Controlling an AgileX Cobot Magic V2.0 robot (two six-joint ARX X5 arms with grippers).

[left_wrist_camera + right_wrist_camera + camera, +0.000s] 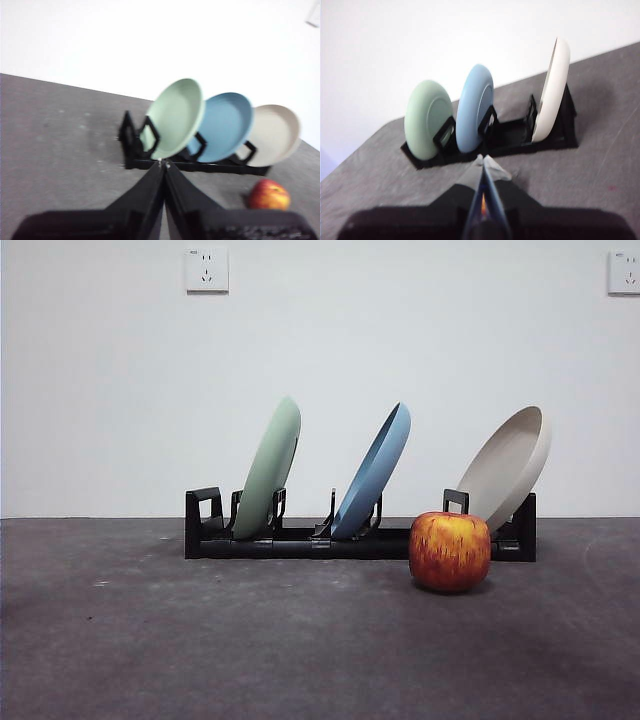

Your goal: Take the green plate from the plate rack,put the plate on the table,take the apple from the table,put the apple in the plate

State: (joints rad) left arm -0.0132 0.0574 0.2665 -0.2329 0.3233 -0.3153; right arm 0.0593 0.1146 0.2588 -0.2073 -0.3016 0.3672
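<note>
I read all positions off the plate rack [360,538], which sits on the dark grey surface [200,640] close to the white wall [120,390]. The green plate [270,472] stands tilted in a slot near one end of the rack, not yet lifted. The blue plate [374,472] leans the same way in the rack's middle, and the beige plate [510,466] leans at the far end. The apple [450,551] rests on the surface just in front of the rack, below the beige plate — near the rack but, as far as I can tell, not touching it.

Left gripper [164,163]: its fingers are pressed together tip to tip, holding nothing; it hangs well short of the rack, pointing at the green plate's end.

Right gripper [484,159]: fingers also closed and empty — likewise back from the rack, on its opposite side. Neither arm shows in the front view.
</note>
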